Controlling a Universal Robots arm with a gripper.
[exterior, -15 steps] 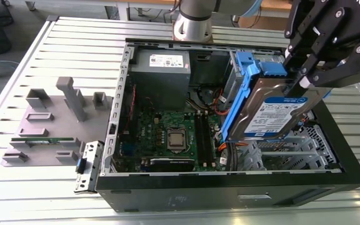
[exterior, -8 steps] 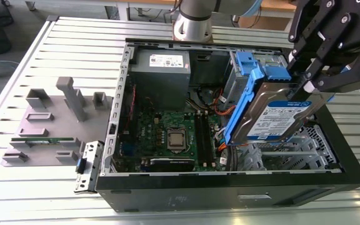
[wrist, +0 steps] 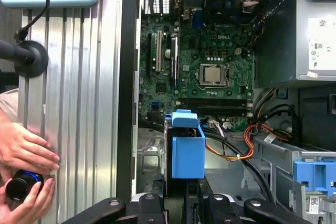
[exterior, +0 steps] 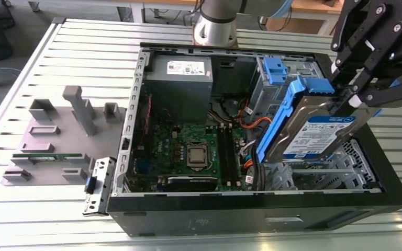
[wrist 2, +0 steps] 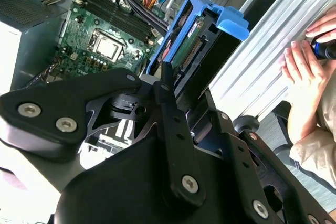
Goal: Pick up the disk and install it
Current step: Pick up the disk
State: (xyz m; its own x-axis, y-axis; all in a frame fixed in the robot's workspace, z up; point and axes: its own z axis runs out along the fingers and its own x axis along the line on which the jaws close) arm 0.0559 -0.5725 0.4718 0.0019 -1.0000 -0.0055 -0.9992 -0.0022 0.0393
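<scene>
Hanging mid-air, not installed yet
Pick-up's done: black tool (exterior: 353,98) pinches the flat silver metal disk with blue plastic rails (exterior: 311,133), tilted over the open black computer case (exterior: 257,209), not seated.

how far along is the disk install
Pickup looks done: the end effector grips the disk, held tilted over the open computer case. In hand: the disk hangs above the metal drive cage. Left: it isn't seated in the case yet.
</scene>
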